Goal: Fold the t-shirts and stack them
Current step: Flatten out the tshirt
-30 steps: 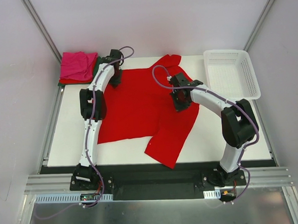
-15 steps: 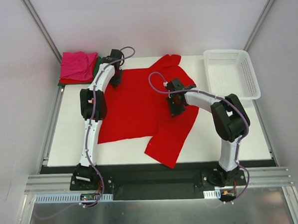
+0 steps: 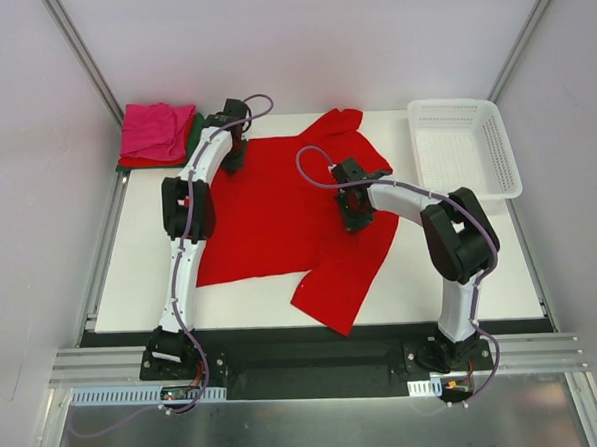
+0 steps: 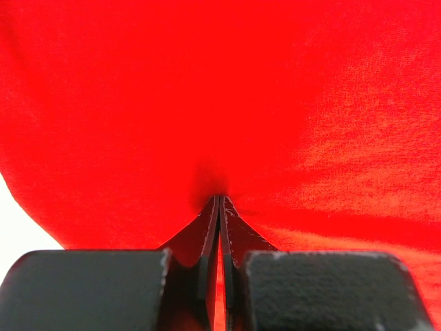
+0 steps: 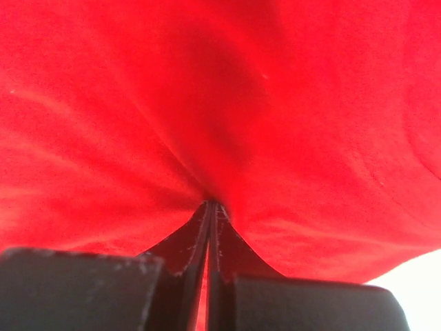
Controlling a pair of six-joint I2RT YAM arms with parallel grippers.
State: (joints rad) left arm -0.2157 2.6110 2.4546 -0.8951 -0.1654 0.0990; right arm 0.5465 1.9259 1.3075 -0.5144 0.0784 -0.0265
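Starting down by the arm bases, we're looking at the metal rail [image 3: 315,353] running along the front of the white table [image 3: 131,282]. Just past it, the big red t-shirt [image 3: 268,215] is lying spread over the middle of the table, and its lower right part is angling down closest to the front edge.

Moving up a bit, the right gripper [image 3: 353,219] is sitting down on the right half of that shirt. In its wrist view we're seeing both fingers pressed together with the empty tips pressing on the red cloth and the fabric puckering out from that spot, so it's shut and only resting on the shirt. A sliver of bare table is showing in the lower right corner of that view.

Farther back, the left gripper [image 3: 233,157] is down at the shirt's far left corner and doing the same thing; its fingers are squeezed together, with the empty tips pressing on the red cloth and creasing around them; bare table is peeking in at the lower left of its wrist view.

One sleeve is poking up toward the far edge, roughly in the middle.

Beyond all that, the folded pile is sitting at the far left corner; the magenta t-shirt [image 3: 156,131] is on top, a folded red t-shirt [image 3: 143,162] is showing under its near edge, and a dark green t-shirt [image 3: 201,123] is sticking out on the right, just beside the left gripper.

At the far right corner the white basket [image 3: 506,163] is sitting apart from the big shirt.
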